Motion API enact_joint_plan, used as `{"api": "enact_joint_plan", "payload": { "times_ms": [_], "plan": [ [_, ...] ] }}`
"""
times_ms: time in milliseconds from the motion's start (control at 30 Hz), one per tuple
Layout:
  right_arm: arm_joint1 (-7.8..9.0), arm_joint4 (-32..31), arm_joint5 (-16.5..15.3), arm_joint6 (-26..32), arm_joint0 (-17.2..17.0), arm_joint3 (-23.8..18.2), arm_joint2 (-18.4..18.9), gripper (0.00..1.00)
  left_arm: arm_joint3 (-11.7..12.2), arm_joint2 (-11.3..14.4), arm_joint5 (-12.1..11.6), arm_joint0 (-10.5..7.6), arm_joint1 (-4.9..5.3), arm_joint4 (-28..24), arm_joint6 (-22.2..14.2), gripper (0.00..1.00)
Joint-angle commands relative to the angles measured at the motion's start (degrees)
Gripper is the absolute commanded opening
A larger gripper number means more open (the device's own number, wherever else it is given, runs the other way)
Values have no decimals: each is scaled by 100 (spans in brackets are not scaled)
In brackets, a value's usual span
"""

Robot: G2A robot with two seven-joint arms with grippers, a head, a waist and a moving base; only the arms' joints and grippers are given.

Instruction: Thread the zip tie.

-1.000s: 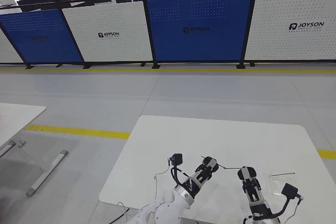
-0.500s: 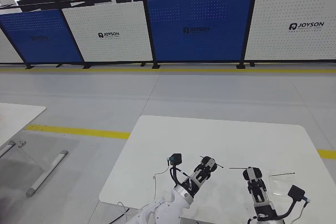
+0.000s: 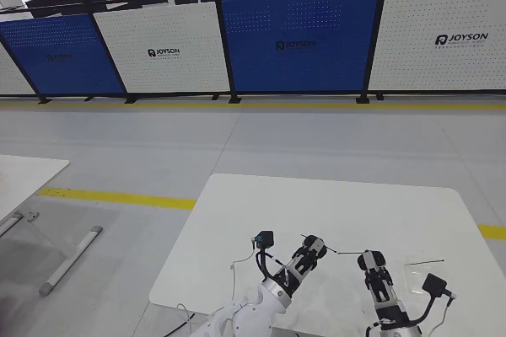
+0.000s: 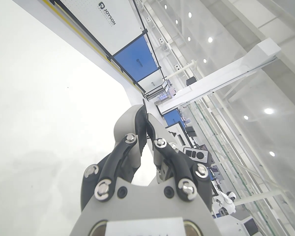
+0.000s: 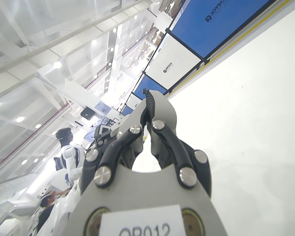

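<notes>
Both grippers hover high over the white table (image 3: 337,202) near its front edge. My left gripper (image 3: 318,245) (image 4: 145,114) is shut on a thin black zip tie (image 3: 329,248), whose strip sticks out on both sides of the fingers. My right gripper (image 3: 369,256) (image 5: 148,99) is shut on a black zip tie piece (image 3: 350,253) pointing toward the left gripper. A small black head (image 5: 144,91) shows at the right gripper's fingertips. The two strip tips nearly meet between the grippers. I cannot tell whether they touch or are parts of one tie.
A spare black zip tie (image 3: 424,262) lies on the table to the right of the right gripper, beside a faint clear plastic sheet (image 3: 417,280). The table's far half is bare white surface.
Half a second ago the right gripper was farther right, with a wider gap between the strip tips. It has moved back left toward the left gripper. The left gripper has kept still.
</notes>
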Motion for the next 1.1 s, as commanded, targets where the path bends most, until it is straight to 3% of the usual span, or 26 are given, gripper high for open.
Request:
{"api": "enact_joint_plan", "payload": {
  "times_ms": [0, 767, 1067],
  "plan": [
    [-11, -2, -6, -2, -5, -1, 8, 0, 0, 0, 0, 0, 0, 0, 0, 0],
    [-143, -88, 213, 227, 75, 18, 18, 0, 0, 0, 0, 0, 0, 0, 0, 0],
    [-197, -88, 144, 237, 93, 59, -7, 0, 0, 0, 0, 0, 0, 0, 0, 0]
  ]
}}
